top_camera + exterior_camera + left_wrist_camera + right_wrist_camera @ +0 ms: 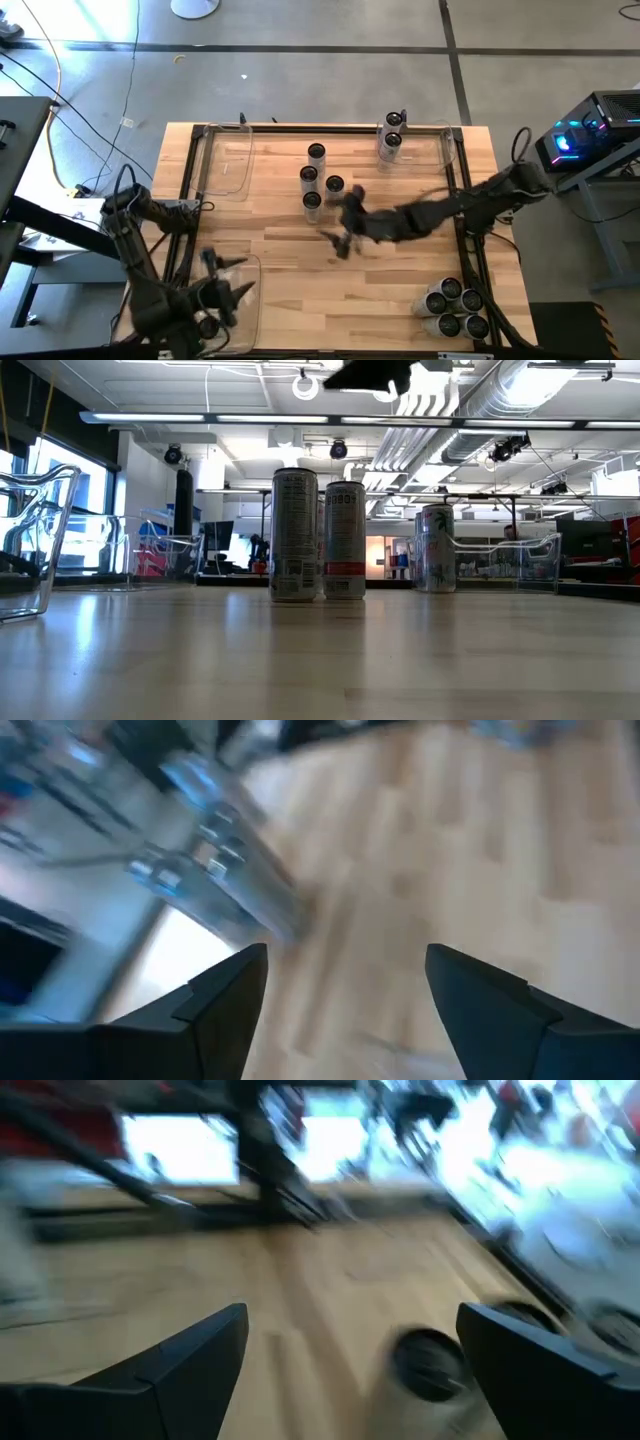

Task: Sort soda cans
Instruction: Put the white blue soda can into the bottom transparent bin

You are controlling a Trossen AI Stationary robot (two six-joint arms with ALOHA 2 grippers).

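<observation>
The cans (308, 536) in the low view carry print and label panels, but none of it can be read.

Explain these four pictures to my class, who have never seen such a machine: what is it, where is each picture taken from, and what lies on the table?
Two dark robot arms work at a wooden table. One picture looks straight down, one looks level across the tabletop, and two come from cameras on the wrists. The left gripper is over a clear bin at the near left corner. The right gripper is open and empty, near four soda cans in the middle. Two cans stand in a far bin; five more cluster at the near right.
</observation>
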